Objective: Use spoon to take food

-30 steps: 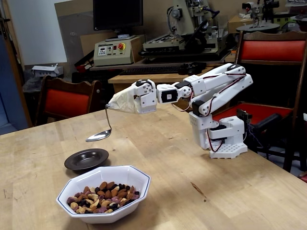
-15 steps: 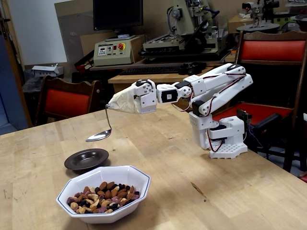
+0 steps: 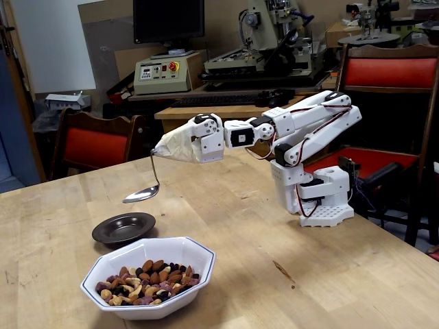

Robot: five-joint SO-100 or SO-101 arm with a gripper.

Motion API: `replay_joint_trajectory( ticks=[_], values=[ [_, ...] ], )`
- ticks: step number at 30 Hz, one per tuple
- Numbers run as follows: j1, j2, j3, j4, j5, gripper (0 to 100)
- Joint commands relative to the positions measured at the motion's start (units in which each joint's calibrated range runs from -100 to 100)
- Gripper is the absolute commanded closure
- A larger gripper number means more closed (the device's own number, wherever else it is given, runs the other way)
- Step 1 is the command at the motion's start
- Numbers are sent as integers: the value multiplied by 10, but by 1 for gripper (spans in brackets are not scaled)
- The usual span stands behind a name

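A workshop room, and a pale wooden table (image 3: 226, 226) filled the foreground of the fixed view, its grain running wide across the frame. Nearest the camera sat the white octagonal bowl (image 3: 188, 264) with a thin blue line at its rim, and inside it lay the food (image 3: 145, 279): brown almonds, pale cashews and dark purple-black pieces heaped together. Just behind the bowl, apart from it, rested the small dark saucer (image 3: 124, 227) on the tabletop.

Above the saucer and a touch to its right hung the spoon (image 3: 142, 194), clear of the table, its shiny oval bowl turned up and to the left, with nothing to be made out in it. Its thin handle curved up into a beige wrapping. There the gripper (image 3: 164, 147) had it: the fingers were hidden under that beige tape, closed about the spoon's upper end, and the spoon hung from them.

Further back the white arm (image 3: 288, 127) stretched level from right to left, folded at the elbow, down to its base (image 3: 319, 199) planted on the table's right side.

Beyond the table stood two red-cushioned wooden chairs, one at left (image 3: 92, 144) and one at right (image 3: 387, 72), then a bench with a beige control box (image 3: 168, 72), a dark monitor (image 3: 168, 20) and grey machinery (image 3: 274, 41).
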Motion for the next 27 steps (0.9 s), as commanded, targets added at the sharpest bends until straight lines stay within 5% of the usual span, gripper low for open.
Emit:
replay_joint_trajectory(
  ticks=[1,18,27],
  values=[
    [-2,-13,-6,-5,1,96],
    [-8,-6,-3,-2,1,96],
    [-94,-14,40,-4,2,96]
  ],
)
